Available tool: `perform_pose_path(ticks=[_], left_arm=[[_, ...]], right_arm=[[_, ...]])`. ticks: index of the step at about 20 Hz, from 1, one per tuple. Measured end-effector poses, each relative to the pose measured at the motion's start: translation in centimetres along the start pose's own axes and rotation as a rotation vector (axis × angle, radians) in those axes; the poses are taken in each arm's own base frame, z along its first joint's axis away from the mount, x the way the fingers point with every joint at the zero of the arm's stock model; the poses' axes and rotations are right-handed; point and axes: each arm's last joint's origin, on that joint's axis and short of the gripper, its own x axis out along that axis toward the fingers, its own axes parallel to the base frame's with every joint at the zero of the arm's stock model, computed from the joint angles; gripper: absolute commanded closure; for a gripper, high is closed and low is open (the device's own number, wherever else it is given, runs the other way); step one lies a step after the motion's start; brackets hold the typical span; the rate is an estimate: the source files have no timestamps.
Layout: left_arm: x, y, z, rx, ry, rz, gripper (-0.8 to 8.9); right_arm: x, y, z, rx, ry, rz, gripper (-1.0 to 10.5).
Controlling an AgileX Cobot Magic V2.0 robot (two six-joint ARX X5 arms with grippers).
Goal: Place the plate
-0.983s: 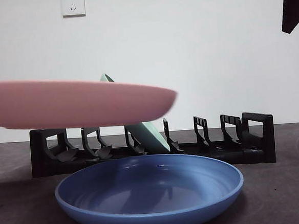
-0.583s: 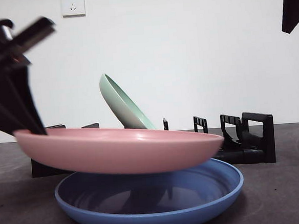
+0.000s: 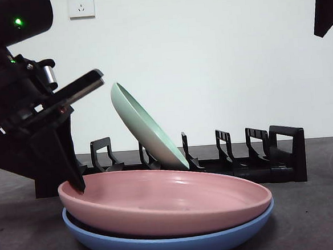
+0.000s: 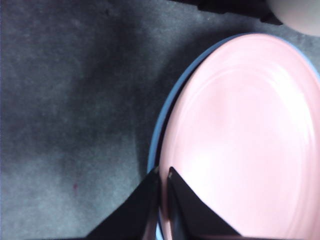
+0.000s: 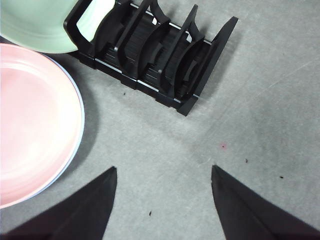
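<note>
We are pinching the pink plate's point(image 3: 166, 200) rim with the left claw point(image 4: 163, 172); it is nesting in the blue plate point(image 3: 163, 245), release remaining; the right claw point(image 5: 162, 172) is waiting, spread.

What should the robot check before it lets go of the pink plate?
1. Pink plate sits inside the blue plate: ok.
2. Pink plate level: not ok, its gripped side looks a bit higher.
3. Left gripper shut on the pink plate's rim: ok.
4. Green plate leaning in the black rack, clear of the stack: ok.
5. Right gripper open and away from the plates: ok.
</note>
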Motion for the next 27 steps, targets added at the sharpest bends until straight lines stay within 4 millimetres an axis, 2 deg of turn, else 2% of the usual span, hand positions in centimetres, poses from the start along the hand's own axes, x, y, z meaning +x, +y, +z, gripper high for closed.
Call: perform_pose_path(ticks=[3,6,9,11,14,17,19,22,27], left_arm=[[0.0,0.0,0.0,-0.007,0.003,0.001,6.20],[-0.1,0.2,-0.3,-0.017,0.032,0.025,5.80],[-1.7,0.0,-0.4,-0.003,0.025,0.020,4.55],[-4.1,-0.6,0.4,0.035,-0.059,-0.032,4.37],[-8.3,-0.1,0.8,0.112,-0.167,-0.051,4.37],[-12.5,1.2,0.3,0.191,-0.240,-0.008,4.37],[-15.0,2.1,-0.8,0.221,-0.281,0.028,4.37],[-17.3,3.2,-2.7,0.214,-0.321,0.067,4.37],[-19.1,3.6,-4.8,0.214,-0.368,0.063,4.37]], right_arm=[[0.0,0.0,0.0,0.000,0.000,0.000,6.5],[0.0,0.0,0.0,0.000,0.000,0.000,6.5],[0.0,0.0,0.0,0.000,0.000,0.000,6.5],[0.0,0.0,0.0,0.000,0.000,0.000,6.5],[0.0,0.0,0.0,0.000,0.000,0.010,6.5],[0.0,0.2,0.1,0.004,-0.007,0.083,6.5],[0.5,0.4,0.5,0.024,-0.006,0.134,6.5],[1.3,1.0,2.8,0.057,0.031,0.219,6.5],[2.7,4.2,9.1,0.016,0.085,0.322,6.5]])
